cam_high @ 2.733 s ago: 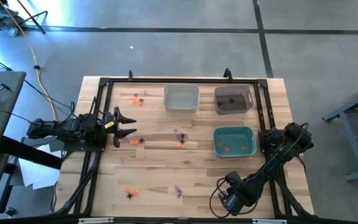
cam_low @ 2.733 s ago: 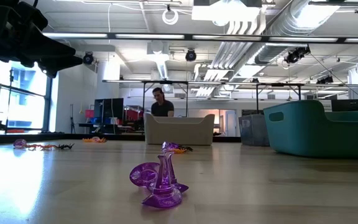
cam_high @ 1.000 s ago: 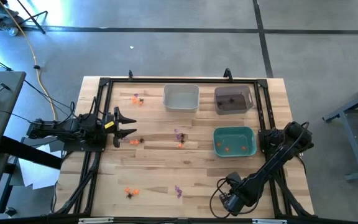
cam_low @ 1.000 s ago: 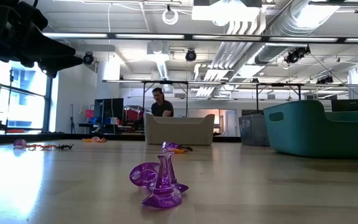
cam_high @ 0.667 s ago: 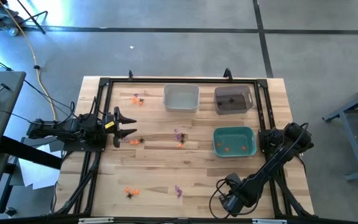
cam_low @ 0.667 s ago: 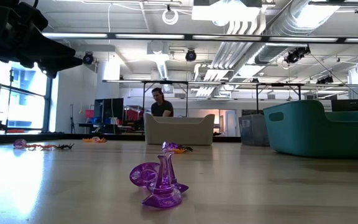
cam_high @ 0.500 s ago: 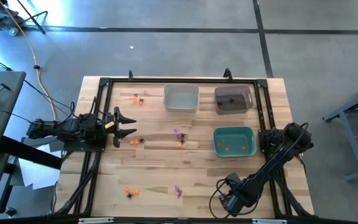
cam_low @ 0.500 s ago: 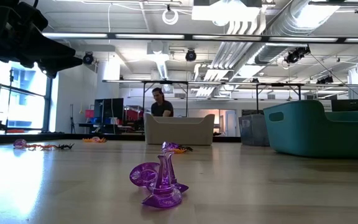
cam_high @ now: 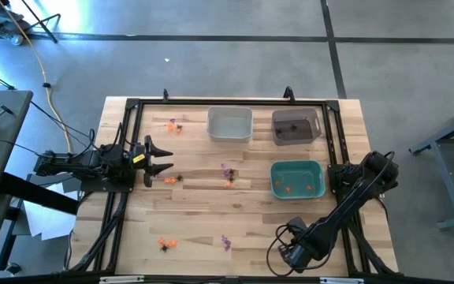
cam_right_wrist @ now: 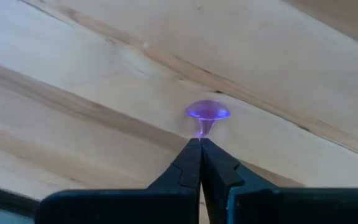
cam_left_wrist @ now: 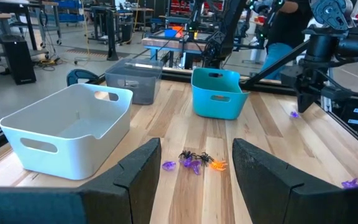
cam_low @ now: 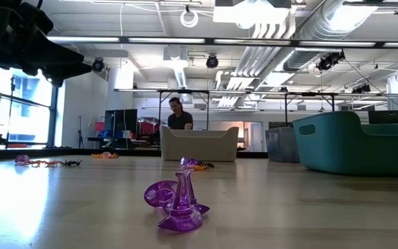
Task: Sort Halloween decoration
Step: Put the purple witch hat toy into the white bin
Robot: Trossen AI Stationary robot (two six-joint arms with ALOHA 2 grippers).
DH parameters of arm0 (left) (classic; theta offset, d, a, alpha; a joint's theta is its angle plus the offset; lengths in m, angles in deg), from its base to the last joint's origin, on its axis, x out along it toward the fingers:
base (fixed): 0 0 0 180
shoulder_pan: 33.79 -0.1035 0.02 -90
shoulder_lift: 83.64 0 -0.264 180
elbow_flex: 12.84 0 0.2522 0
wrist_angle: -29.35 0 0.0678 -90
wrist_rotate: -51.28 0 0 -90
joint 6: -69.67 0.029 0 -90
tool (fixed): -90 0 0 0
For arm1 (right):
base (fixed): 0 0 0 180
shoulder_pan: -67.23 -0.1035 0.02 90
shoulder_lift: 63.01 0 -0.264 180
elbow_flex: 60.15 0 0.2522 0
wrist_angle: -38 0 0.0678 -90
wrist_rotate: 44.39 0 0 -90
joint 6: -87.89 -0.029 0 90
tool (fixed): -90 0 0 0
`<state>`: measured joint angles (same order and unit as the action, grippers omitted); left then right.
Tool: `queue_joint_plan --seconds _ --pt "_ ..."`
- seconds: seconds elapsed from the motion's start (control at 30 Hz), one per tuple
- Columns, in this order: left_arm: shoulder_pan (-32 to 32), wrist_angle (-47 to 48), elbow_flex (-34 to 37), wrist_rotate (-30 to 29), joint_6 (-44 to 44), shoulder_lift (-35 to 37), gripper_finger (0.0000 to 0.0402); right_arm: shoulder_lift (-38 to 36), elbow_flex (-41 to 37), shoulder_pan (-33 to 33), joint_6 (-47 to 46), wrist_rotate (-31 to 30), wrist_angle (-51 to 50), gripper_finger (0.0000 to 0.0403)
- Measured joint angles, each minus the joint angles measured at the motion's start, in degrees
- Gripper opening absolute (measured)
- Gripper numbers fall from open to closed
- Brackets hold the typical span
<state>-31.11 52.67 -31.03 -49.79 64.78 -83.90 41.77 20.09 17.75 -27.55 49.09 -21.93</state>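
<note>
The right pincer (cam_right_wrist: 200,146) hangs above the tabletop (cam_high: 195,213), fingers pressed together, with a purple trinket (cam_right_wrist: 207,114) on the wood just beyond their tips. That thin hold could slip, dropping it short of the bins. The left pincer (cam_left_wrist: 194,163) waits spread near scattered trinkets (cam_left_wrist: 194,162)

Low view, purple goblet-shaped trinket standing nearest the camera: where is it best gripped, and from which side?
Probably by the thin stem of the purple trinket, coming straight down from above. It stands upright on a flared base, so the stem offers a narrow waist. A second purple piece sits close beside it, which crowds a sideways approach.
</note>
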Motion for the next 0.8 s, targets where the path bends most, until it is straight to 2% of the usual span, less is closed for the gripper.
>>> queue_joint_plan --seconds 0.2,0.33,0.67,0.8 --pt "0.0 0.0 0.0 0.0 0.0 0.0 0.0186 0.0 0.1 0.0 0.0 -2.5 -0.4 0.0001" --pt "0.0 0.0 0.0 0.0 0.0 0.0 0.0186 0.0 0.1 0.2 1.1 -4.4 -0.8 0.0016" --pt "0.0 0.0 0.0 0.0 0.0 0.0 0.0186 0.0 0.1 0.8 3.4 -4.4 -1.6 0.0118" --pt "0.0 0.0 0.0 0.0 0.0 0.0 0.0186 0.0 0.1 0.8 3.4 -4.4 -1.6 0.0147"
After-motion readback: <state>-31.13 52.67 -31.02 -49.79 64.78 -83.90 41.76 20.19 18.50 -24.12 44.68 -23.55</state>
